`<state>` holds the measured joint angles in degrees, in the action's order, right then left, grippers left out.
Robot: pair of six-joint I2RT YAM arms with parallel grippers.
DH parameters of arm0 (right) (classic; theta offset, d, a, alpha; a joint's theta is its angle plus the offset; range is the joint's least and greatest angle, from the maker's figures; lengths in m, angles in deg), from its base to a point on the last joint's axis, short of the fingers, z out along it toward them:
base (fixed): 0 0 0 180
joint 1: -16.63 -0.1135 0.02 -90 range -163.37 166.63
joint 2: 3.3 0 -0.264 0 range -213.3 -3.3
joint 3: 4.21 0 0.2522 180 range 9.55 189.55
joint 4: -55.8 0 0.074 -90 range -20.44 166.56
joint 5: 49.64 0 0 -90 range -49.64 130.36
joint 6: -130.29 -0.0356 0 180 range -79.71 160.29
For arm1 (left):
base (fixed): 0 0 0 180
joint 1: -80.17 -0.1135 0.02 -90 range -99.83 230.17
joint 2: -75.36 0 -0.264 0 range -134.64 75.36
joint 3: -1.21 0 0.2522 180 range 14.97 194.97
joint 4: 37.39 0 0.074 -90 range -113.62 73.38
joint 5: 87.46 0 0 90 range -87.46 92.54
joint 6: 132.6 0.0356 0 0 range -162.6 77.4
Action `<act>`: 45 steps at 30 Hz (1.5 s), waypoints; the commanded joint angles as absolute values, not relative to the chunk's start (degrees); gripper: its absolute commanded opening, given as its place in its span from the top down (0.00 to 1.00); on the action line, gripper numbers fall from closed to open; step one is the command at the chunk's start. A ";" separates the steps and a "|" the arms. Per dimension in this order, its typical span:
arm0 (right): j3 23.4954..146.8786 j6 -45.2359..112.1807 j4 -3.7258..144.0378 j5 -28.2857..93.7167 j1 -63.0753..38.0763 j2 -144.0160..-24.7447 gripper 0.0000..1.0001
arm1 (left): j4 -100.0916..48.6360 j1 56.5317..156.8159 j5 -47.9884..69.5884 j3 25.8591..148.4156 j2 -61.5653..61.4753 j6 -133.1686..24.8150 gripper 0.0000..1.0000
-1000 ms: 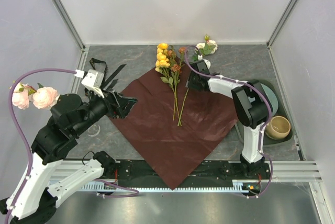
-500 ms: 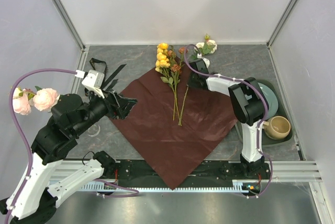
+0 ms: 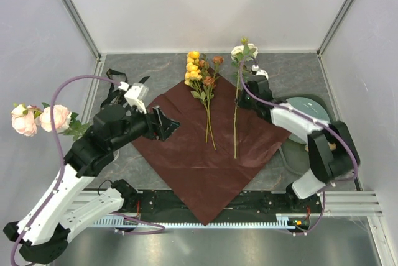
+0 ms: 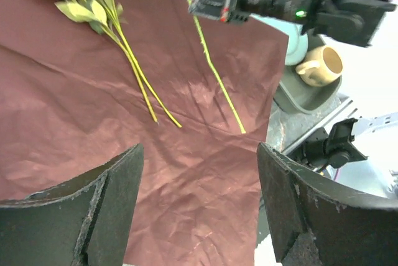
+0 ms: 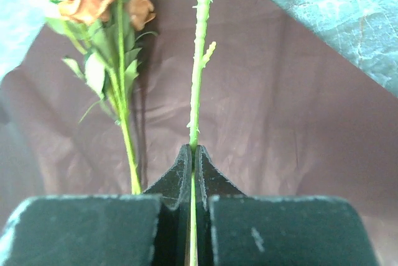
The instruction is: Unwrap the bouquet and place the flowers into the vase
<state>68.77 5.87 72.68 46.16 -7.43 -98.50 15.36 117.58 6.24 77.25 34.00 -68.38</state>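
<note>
White panel walls close off the far, left and right edges of a grey marbled table (image 3: 155, 67). A sheet of maroon wrapping paper (image 3: 199, 166) lies flat across its middle as a diamond, its near corner hanging past the near edge.

The right end effector (image 5: 191, 153) is shut tight on the green stem of a cream-white rose (image 3: 239, 51), pinching it in the upper part of its length. The bloom points to the far edge, off the paper, and the cut end lies over the paper's right half. The left end effector (image 4: 198, 154) stands wide open with nothing in it, over the paper's left corner, well apart from that stem.

A bunch of yellow and rust-orange flowers (image 3: 198, 73) lies near the held stem, on its left, heads at the paper's far corner. Bare paper spreads from the left end effector to this bunch and over the whole near half.

By the right edge sit a pale green round plate (image 3: 308, 105) and a beige handled mug (image 4: 323, 66). A black ribbon (image 3: 112, 74) lies toward the far left corner.

The held stem is thin, straight and thorny, with a small side shoot.
</note>
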 commanded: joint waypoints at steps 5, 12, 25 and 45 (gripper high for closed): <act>50.88 4.52 55.62 27.90 -6.22 -76.71 1.00 | -0.49 117.44 18.17 69.82 28.52 -79.32 0.21; 42.87 0.56 48.38 12.16 -7.01 -59.49 1.00 | -8.66 117.27 20.64 66.13 25.71 -84.16 0.25; 46.55 0.03 49.08 12.32 -22.55 -54.89 1.00 | -18.09 115.68 25.04 69.02 19.99 -89.53 0.18; 49.72 4.25 48.90 15.13 -31.27 -59.28 1.00 | -17.21 105.93 28.02 69.28 23.86 -92.78 0.47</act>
<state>46.02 1.74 51.54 13.92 -30.24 -58.89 -14.54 107.09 24.21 68.05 23.72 -90.34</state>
